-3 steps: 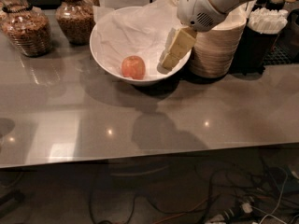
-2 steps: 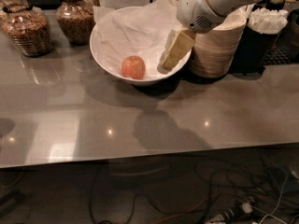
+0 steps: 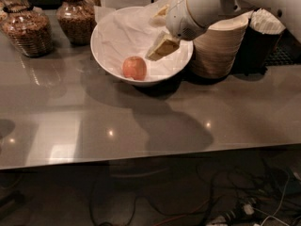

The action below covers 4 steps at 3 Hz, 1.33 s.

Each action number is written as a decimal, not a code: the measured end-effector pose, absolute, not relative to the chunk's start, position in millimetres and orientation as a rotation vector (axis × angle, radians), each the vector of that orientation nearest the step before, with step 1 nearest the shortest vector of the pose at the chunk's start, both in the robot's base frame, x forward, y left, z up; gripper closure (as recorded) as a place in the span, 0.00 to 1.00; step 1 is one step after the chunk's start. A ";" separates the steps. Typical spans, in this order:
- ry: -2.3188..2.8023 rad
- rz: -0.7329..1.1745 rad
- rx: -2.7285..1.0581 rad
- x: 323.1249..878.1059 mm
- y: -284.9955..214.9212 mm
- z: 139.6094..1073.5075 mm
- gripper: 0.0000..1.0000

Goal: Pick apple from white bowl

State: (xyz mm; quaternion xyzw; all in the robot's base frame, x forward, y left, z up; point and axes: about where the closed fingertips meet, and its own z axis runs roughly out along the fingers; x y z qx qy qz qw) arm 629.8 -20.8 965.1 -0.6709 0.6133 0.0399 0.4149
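Note:
The apple point(image 3: 134, 68), small and reddish-orange, lies in the front part of the white bowl point(image 3: 101, 55), on crumpled white paper. The bowl stands at the back middle of the grey table. My gripper point(image 3: 157, 33) hangs over the right half of the bowl, up and to the right of the apple and apart from it. It is open and empty. One tan finger point(image 3: 161, 47) points down-left toward the apple; the other shows by the bowl's far rim. The white arm comes in from the upper right.
A stack of cream disposable bowls point(image 3: 219, 51) stands right against the bowl's right side. A dark holder with white napkins point(image 3: 261, 32) is further right. Two glass jars with brown contents point(image 3: 29, 31) point(image 3: 77, 19) stand at the back left. Cables lie on the floor below the table's front edge.
My gripper has moved a little to the left, further over the bowl and closer to the apple. The apple and bowl have not moved.

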 end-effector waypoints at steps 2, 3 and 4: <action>1.537 0.140 -1.739 657.6 -1.5 925.2 0.51; 1.550 0.166 -1.764 663.3 5.3 908.3 0.47; 1.562 0.193 -1.782 666.0 11.3 895.8 0.43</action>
